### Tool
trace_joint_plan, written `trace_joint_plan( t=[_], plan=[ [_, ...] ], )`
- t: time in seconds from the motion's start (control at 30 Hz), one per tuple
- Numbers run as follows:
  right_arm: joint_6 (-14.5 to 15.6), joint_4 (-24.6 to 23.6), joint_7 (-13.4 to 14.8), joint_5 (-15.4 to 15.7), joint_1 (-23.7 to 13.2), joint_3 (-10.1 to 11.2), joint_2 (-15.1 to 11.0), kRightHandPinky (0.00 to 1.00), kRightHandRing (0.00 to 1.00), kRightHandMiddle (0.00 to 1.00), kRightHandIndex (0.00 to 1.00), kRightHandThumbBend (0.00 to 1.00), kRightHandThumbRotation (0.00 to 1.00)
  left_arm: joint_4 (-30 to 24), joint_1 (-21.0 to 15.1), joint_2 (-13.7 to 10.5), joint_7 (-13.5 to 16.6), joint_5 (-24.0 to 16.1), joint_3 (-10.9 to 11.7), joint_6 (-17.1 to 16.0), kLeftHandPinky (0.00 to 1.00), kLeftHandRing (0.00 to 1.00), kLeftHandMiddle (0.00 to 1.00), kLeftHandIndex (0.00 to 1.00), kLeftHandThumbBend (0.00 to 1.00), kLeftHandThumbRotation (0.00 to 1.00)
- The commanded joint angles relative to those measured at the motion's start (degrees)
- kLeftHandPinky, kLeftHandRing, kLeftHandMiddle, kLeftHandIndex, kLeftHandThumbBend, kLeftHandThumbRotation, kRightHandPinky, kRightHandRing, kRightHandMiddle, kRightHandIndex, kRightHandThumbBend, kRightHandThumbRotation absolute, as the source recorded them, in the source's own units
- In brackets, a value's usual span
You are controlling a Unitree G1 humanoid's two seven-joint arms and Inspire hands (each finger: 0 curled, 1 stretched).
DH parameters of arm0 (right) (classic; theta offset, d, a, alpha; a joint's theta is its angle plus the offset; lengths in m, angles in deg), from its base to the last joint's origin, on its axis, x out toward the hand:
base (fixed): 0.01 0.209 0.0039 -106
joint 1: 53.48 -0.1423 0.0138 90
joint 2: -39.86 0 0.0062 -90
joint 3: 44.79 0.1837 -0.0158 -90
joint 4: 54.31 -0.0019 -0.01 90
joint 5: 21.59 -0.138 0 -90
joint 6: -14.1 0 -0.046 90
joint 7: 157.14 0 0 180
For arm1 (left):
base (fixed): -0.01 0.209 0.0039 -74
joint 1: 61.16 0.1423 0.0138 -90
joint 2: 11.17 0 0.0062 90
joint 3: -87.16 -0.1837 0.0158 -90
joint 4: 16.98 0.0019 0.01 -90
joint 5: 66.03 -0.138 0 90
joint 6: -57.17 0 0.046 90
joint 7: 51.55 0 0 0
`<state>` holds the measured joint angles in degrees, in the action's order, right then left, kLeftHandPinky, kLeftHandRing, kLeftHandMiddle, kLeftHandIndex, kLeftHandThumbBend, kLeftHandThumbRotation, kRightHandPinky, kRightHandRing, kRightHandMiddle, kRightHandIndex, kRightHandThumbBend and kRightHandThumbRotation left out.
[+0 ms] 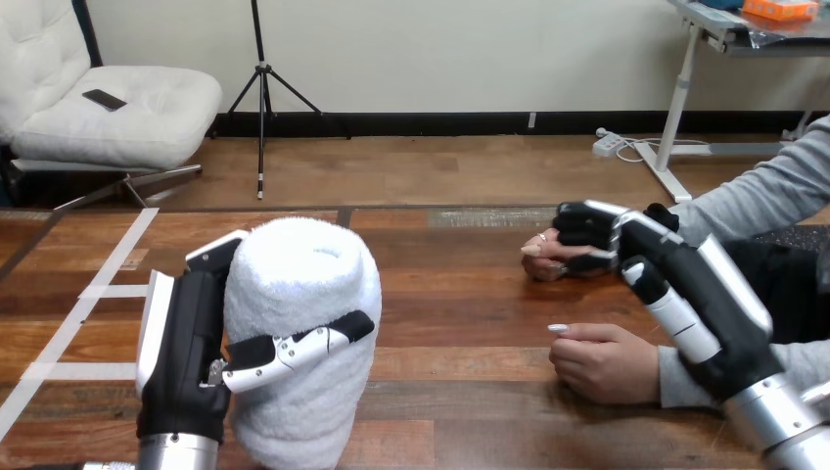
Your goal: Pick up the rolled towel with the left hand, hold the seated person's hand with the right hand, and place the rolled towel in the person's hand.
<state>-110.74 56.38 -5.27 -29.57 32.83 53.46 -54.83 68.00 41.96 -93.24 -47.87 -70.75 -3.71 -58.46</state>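
Holding the towel and reaching for the person's hand

The left hand (181, 362) is closed round the rolled towel (303, 294), thumb across its front, and holds it upright at the near left of the bench (460, 294). The right hand (705, 294) is not yet closed round the person's hand (543, 257) at the far right, which looks like a loose fist. The person's other hand (602, 362) rests on the bench, nearer to the robot. Pick-up seems done, but the person's hand is not yet held. The next move calls for holding that hand, then carrying the towel across to the right, and the held hand must open to receive it.
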Motion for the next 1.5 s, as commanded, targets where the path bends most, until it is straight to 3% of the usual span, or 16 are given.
trace_joint_plan(
  t=[0.0,0.3,0.77,0.93,1.47],
  plan=[
    [-1.86,2.34,-1.28,0.62,-5.25,0.39,-3.04,0.79,0.85,0.85,0.84,0.88,0.92,-1.99,-3.60,0.56,-0.31,1.45,1.40,-1.90,0.30,0.34,0.39,0.39,0.69,0.00],
    [-4.16,6.56,-2.35,2.42,-7.46,-0.15,-6.17,0.83,0.88,0.88,0.86,0.87,0.91,-1.76,-3.94,0.82,-0.27,0.90,1.69,-1.98,0.29,0.34,0.38,0.39,0.70,0.00],
    [-8.45,14.02,-0.94,6.68,-11.70,-0.41,-9.15,0.75,0.83,0.86,0.86,0.81,0.83,-0.54,-4.70,1.74,-0.24,1.41,2.18,-3.16,0.29,0.33,0.37,0.39,0.70,0.00],
    [-8.30,15.49,0.43,8.91,-12.89,-0.51,-10.28,0.73,0.82,0.85,0.85,0.80,0.80,0.03,-5.05,1.92,-0.36,1.20,2.50,-3.61,0.29,0.33,0.37,0.39,0.70,0.00],
    [-6.36,18.57,2.03,11.65,-15.67,-1.10,-12.54,0.72,0.81,0.85,0.85,0.83,0.72,0.64,-5.61,2.34,-0.42,0.94,2.66,-3.66,0.29,0.33,0.37,0.38,0.72,0.00]
  ],
)
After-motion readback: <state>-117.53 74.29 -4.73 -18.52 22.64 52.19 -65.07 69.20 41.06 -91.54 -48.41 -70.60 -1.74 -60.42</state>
